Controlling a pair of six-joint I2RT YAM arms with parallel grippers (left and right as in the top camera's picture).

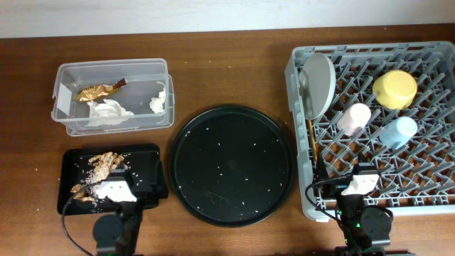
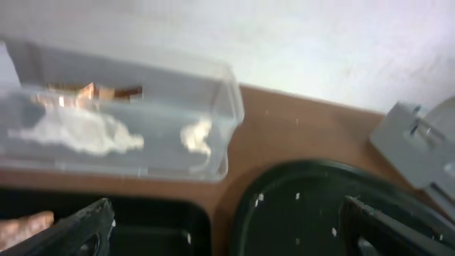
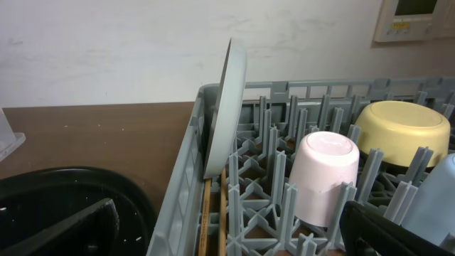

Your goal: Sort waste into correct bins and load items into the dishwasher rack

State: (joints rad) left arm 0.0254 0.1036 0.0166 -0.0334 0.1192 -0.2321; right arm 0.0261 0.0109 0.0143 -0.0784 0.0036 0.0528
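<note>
The clear tub (image 1: 114,96) (image 2: 220,107) holds a gold wrapper (image 1: 99,91) (image 2: 85,91) and white tissues (image 1: 110,110) (image 2: 78,131). Tan food scraps (image 1: 99,171) (image 2: 25,227) lie in the shallow black tray (image 1: 146,160) (image 2: 156,220). In the grey rack (image 1: 377,195) (image 3: 185,199) stand a grey plate (image 1: 318,82) (image 3: 226,107), a yellow bowl (image 1: 395,89) (image 3: 402,131), a pink cup (image 1: 354,118) (image 3: 323,178), a blue cup (image 1: 398,131) (image 3: 437,199) and chopsticks (image 1: 313,142) (image 3: 207,213). My left gripper (image 1: 121,193) (image 2: 231,231) hangs open over the black tray's near edge. Over the rack's near left corner my right gripper (image 1: 359,186) (image 3: 231,227) is open and holds nothing.
A large round black tray (image 1: 231,163) (image 2: 306,206) (image 3: 64,199), dotted with white crumbs, lies between the black tray and the rack. Brown tabletop runs behind it up to a pale wall.
</note>
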